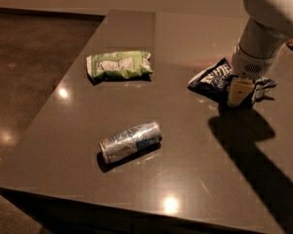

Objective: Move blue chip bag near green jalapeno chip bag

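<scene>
Nearest the lower edge of the frame, the front rim of a dark, glossy table (pixel 63 145) was seen, with a small bright glare caught on its surface at lower centre. A little farther in, at lower centre-left, a silvery-blue drink can (pixel 131 141) was found lying on its side, set slantwise with its left end nearer the bottom of the frame and its own shadow pressed along its near side. It was well apart from both bags.

To the right of the can, a broad dark shadow (pixel 254 145) was cast across the tabletop, running from the lower right corner up to the gripper.

At middle right, the gripper (pixel 237 99) was lowered onto the tabletop at the blue chip bag (pixel 212 77), its pale beige tip set in front of the right-hand part of the bag. Whether the gripper was clamped on the bag or merely set against it could not be told. The bag was seen lying flat and crinkled on the table, its navy face with white lettering shown to the left of the gripper and a white-edged end showing on the gripper's right. Above it, the white arm (pixel 273 9) was seen rising to the upper right corner of the frame.

Farther back, at upper centre-left, the green jalapeno chip bag (pixel 119 65) was laid flat, its long side roughly across the frame, well apart from the blue chip bag with bare tabletop between them.

Beyond the table's left edge, a dark polished floor (pixel 24 57) was shown at upper left.
</scene>
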`<move>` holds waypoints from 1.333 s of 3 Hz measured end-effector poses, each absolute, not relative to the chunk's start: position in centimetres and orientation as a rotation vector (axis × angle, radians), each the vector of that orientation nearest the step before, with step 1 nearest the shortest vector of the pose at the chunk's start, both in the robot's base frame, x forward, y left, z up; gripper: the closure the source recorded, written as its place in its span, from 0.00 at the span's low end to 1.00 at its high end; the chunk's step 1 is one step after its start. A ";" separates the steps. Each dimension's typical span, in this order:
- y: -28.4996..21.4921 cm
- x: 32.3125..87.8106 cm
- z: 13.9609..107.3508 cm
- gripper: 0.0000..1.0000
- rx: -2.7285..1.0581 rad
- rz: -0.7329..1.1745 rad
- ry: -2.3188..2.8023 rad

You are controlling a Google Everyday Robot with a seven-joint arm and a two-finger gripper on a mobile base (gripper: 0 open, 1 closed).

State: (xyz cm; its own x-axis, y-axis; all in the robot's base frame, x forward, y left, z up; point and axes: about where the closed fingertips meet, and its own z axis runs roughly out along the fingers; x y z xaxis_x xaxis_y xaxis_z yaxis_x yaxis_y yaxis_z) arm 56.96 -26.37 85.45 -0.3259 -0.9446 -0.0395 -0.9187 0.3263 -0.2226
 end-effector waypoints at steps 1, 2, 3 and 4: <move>-25.6 57.7 86.4 0.72 -1.713 -0.211 2.398; -24.5 58.6 87.7 0.95 -1.700 -0.183 2.356; -20.9 60.9 90.2 1.00 -1.681 -0.089 2.249; -18.1 62.3 91.6 1.00 -1.681 -0.036 2.175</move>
